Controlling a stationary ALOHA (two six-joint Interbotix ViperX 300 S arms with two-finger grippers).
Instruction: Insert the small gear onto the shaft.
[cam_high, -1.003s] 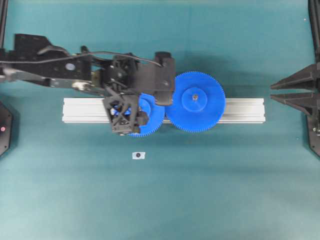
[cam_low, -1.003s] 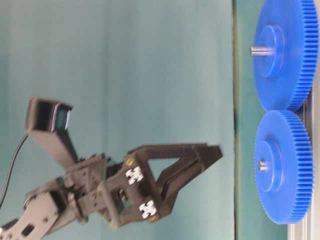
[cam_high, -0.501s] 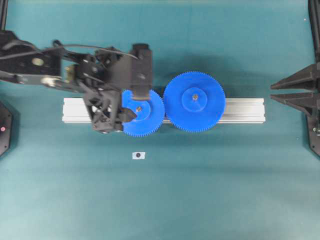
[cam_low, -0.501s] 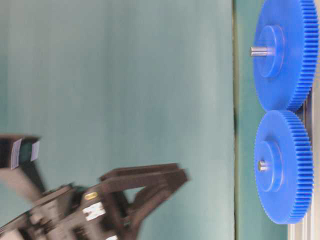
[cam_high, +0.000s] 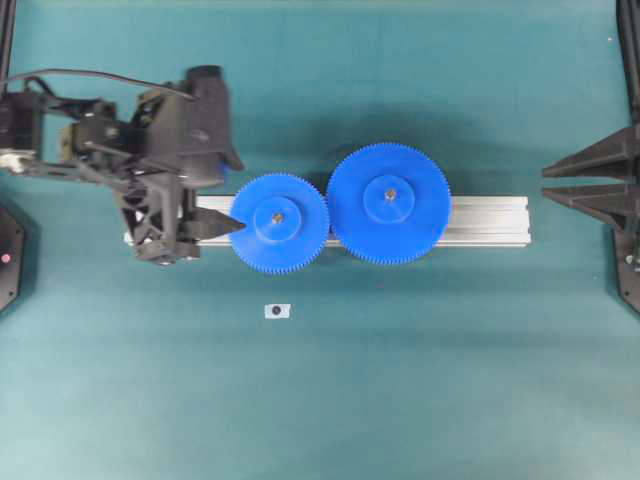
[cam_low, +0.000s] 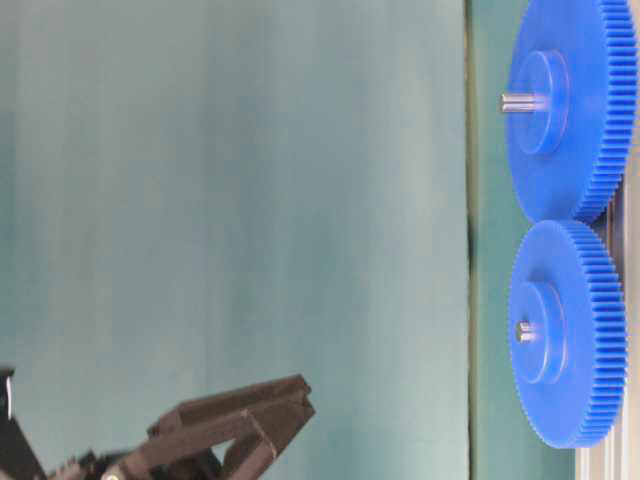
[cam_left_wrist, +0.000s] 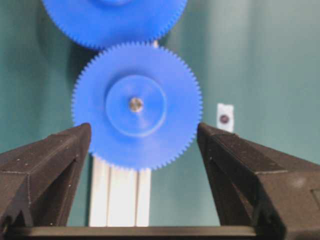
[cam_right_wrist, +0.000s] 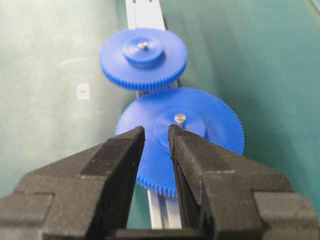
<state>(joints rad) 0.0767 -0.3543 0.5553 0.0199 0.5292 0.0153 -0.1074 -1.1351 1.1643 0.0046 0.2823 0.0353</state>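
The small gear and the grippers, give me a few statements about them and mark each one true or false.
1. The small gear sits on the shaft, whose tip shows through its hub. True.
2. The left gripper is clamped on the small gear. False: its jaws stand open and hold nothing.
3. The small gear's teeth meet the larger gear. True.
4. The right gripper is holding the larger gear. False: it hangs short of it, holding nothing.
5. The white tag lies on the aluminium rail. False: it lies on the mat.

Left gripper (cam_high: 232, 212) spread wide, nothing between the black fingers (cam_left_wrist: 47, 165), arm stretched in from the left edge. Right gripper (cam_high: 548, 184) parked at the right edge, fingers (cam_right_wrist: 120, 165) nearly together, a narrow gap between, holding nothing
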